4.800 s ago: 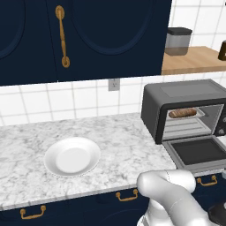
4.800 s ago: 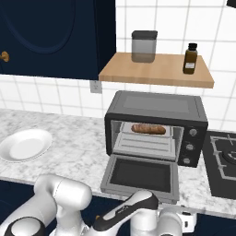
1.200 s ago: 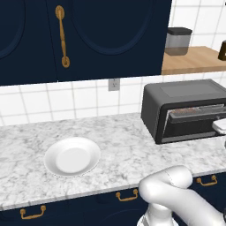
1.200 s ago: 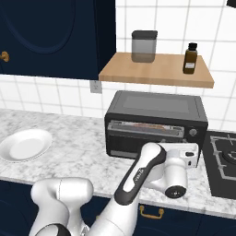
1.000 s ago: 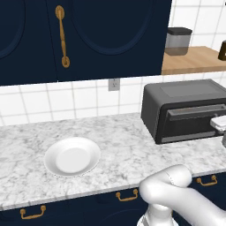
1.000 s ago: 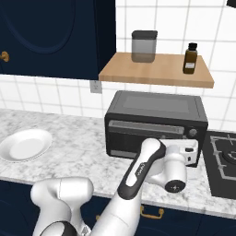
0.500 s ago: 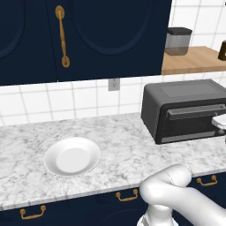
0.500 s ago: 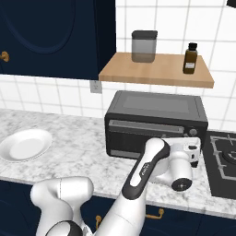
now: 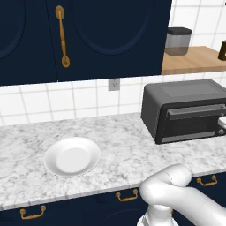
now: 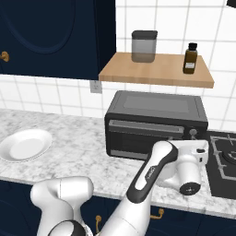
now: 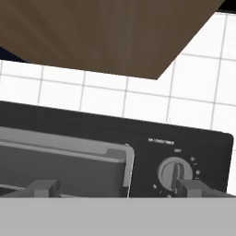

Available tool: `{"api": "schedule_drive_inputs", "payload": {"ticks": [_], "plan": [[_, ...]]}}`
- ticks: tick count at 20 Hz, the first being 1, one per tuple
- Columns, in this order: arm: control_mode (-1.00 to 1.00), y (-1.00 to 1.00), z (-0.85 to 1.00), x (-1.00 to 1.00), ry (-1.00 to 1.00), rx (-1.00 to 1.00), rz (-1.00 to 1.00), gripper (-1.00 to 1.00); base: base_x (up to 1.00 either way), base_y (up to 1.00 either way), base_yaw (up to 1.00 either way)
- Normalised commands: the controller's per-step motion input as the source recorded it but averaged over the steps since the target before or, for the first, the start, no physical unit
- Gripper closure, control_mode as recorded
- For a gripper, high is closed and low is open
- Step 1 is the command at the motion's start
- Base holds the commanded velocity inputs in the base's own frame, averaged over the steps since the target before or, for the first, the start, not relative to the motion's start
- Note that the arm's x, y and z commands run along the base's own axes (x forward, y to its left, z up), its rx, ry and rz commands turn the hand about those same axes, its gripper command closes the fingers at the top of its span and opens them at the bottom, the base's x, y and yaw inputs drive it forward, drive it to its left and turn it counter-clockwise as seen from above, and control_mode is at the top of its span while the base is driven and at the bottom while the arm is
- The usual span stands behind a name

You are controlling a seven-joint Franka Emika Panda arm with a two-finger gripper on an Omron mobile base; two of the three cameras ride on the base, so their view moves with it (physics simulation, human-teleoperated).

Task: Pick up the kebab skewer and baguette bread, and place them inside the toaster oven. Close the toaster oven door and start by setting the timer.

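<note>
Toaster oven (image 10: 154,123) sits at the right end of the desk (image 9: 114,145), under the wooden shelf (image 10: 156,70), and its door (image 10: 147,137) stands shut, the grey bar handle (image 11: 64,150) running along the top of the glass. I'd judge the loading and closing are done and the step in hand is the timer. The tool (image 11: 113,186) hangs right in front of the oven's right side, its two dark tips spread wide with nothing between them, one tip low before the door and the other just beside the upper knob (image 11: 173,171). The next move, as I read it, calls for shifting sideways so the knob sits between the tips, then closing on it and turning. Through the dark glass I cannot tell what lies on the rack, so the skewer and bread can't be confirmed. Over on the left the white plate (image 9: 73,156) is bare. Up on the shelf a grey lidded canister (image 10: 144,45) and a small brown bottle (image 10: 190,58) stand well apart.
</note>
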Motion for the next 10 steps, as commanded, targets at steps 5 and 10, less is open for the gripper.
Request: {"api": "schedule_drive_inputs", "payload": {"ticks": [5,10], "plan": [[-1.00,-0.44,-0.11,-0.46,0.00,0.02,0.00,-1.00,0.00,0.00,0.00],[-1.00,-0.45,-0.44,-0.24,0.00,0.13,0.00,-1.00,0.00,0.00,0.00]]}}
